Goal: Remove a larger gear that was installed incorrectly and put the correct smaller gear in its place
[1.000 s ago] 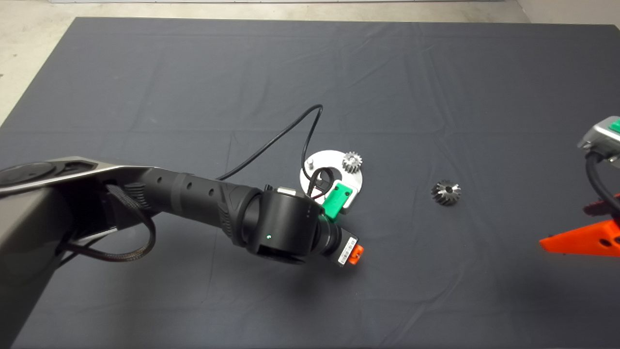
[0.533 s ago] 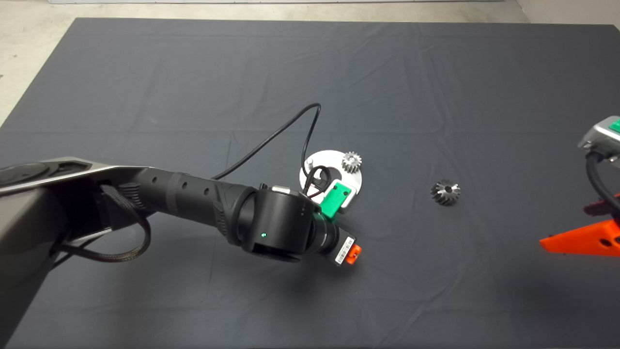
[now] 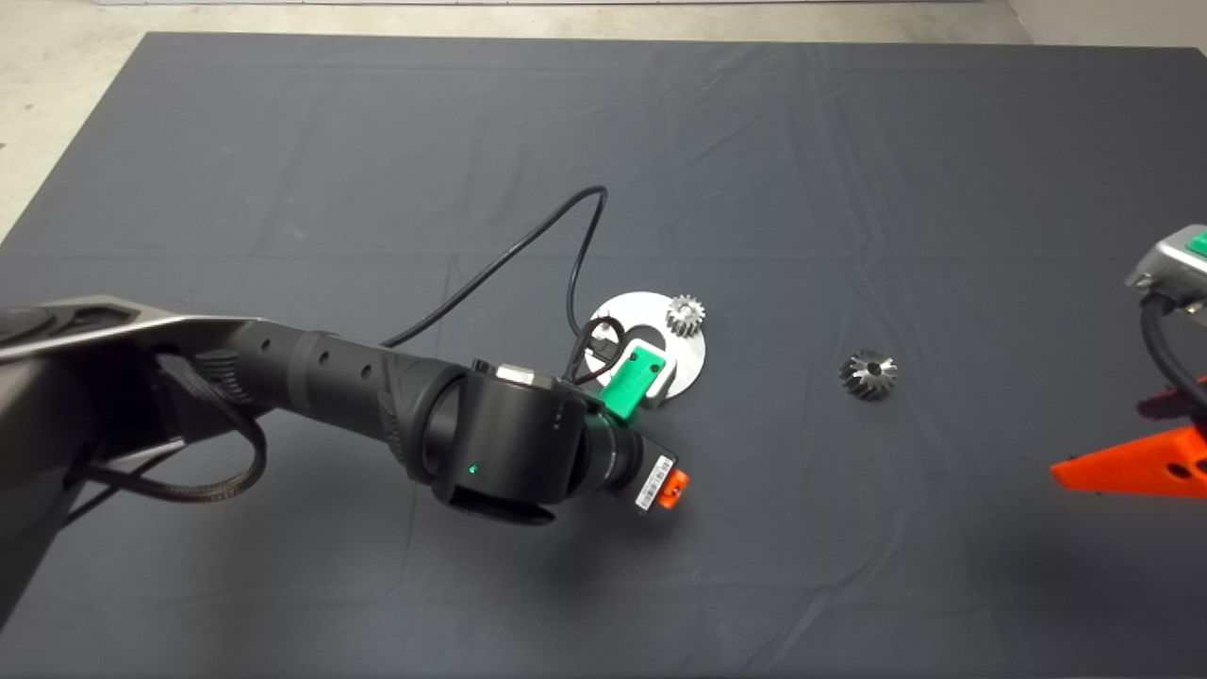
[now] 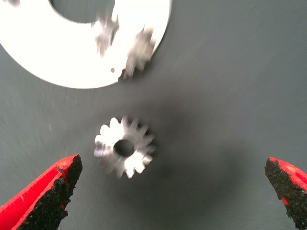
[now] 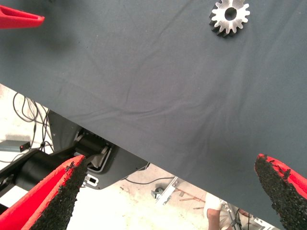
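Note:
The larger gear [image 3: 868, 373], shiny silver, lies alone on the mat to the right of the white round plate [image 3: 688, 358]; the right wrist view also shows it [image 5: 230, 17]. A small silver gear [image 3: 686, 314] sits on the plate's far right edge. My left gripper [image 3: 630, 380] hovers over the plate's near side. In its wrist view, the smaller gear [image 4: 124, 147] lies flat on the mat beside the plate [image 4: 57, 67], between the wide-open fingers [image 4: 48, 196] without touching them. My right gripper [image 3: 1169, 269] waits open at the right edge.
A black cable [image 3: 509, 259] loops from the left wrist across the mat behind the plate. The right gripper's red fingers [image 3: 1132, 464] lie low at the right edge. Beyond the mat's edge, the right wrist view shows floor, cables and a stand.
The left arm has drawn back to the left and slightly farther away, carrying its gripper a little to the left along the plate's near side. The gears and right arm have not moved.

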`<move>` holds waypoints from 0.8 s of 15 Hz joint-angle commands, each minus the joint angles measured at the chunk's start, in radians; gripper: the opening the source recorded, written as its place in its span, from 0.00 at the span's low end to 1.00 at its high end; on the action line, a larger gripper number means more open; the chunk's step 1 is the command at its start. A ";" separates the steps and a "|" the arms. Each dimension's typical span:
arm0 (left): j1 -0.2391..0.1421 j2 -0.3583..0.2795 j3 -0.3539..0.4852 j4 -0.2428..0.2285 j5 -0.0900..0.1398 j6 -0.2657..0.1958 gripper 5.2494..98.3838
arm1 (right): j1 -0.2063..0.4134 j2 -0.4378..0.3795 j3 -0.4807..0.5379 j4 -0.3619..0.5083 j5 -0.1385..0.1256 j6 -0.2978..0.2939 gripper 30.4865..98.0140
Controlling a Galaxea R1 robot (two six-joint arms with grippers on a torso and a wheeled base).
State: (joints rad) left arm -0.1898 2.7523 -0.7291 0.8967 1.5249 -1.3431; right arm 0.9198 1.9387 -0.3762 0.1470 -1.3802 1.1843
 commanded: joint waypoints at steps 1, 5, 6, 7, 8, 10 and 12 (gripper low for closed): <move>-0.047 0.015 -0.032 -0.041 0.078 -0.018 1.00 | 0.016 0.000 0.001 0.025 0.003 0.007 0.92; -0.004 0.028 -0.116 -0.033 0.081 -0.018 1.00 | 0.016 -0.001 0.001 0.025 0.002 0.006 0.92; -0.004 0.028 -0.110 -0.021 0.081 -0.018 1.00 | 0.016 0.000 0.001 0.025 0.001 0.006 0.92; -0.003 0.030 -0.105 -0.012 0.081 -0.018 1.00 | 0.016 0.000 0.001 0.024 0.001 0.006 0.92; -0.002 0.031 -0.112 -0.011 0.081 -0.018 1.00 | 0.016 0.000 0.001 0.025 0.002 0.006 0.92; 0.006 0.022 -0.136 -0.009 0.083 -0.018 1.00 | 0.016 -0.002 0.001 0.025 0.001 0.006 0.92; 0.009 0.011 -0.128 -0.007 0.083 -0.018 1.00 | 0.016 -0.002 0.001 0.025 0.001 0.006 0.92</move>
State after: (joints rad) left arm -0.1851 2.7757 -0.8462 0.8726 1.5260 -1.3560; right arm 0.9198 1.9364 -0.3762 0.1470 -1.3826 1.1843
